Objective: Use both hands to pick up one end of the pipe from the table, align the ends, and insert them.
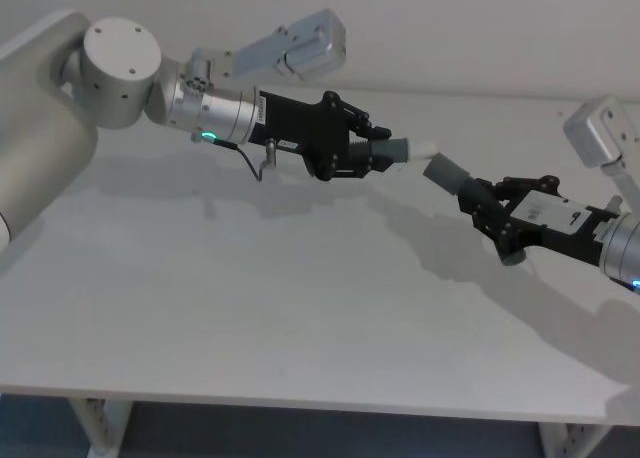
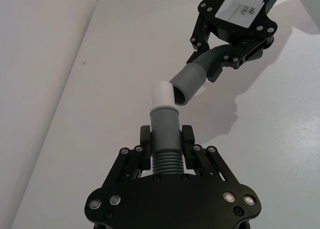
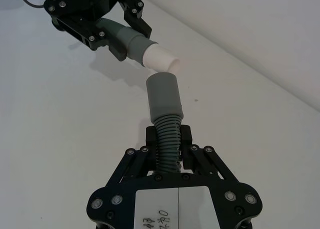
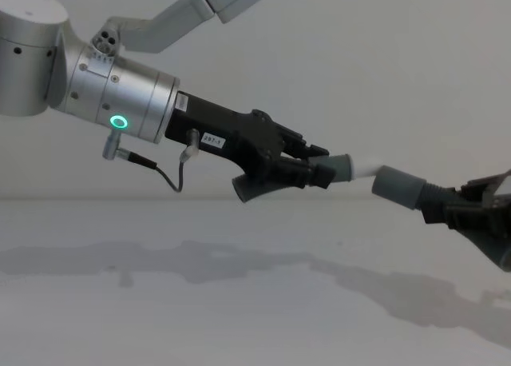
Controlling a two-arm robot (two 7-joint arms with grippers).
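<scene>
Both pipe pieces are held in the air above the table. My left gripper is shut on the smooth grey part of the piece with the whitish tip. The other piece sits in my right gripper, which is shut on it. Its grey socket points at the tip. The two ends sit at an angle to each other. The tip is right at the socket's mouth, and I cannot tell whether they touch.
A plain wall rises behind the table's far edge. The table's front edge runs along the bottom of the head view. The arms' shadows fall on the tabletop under the grippers.
</scene>
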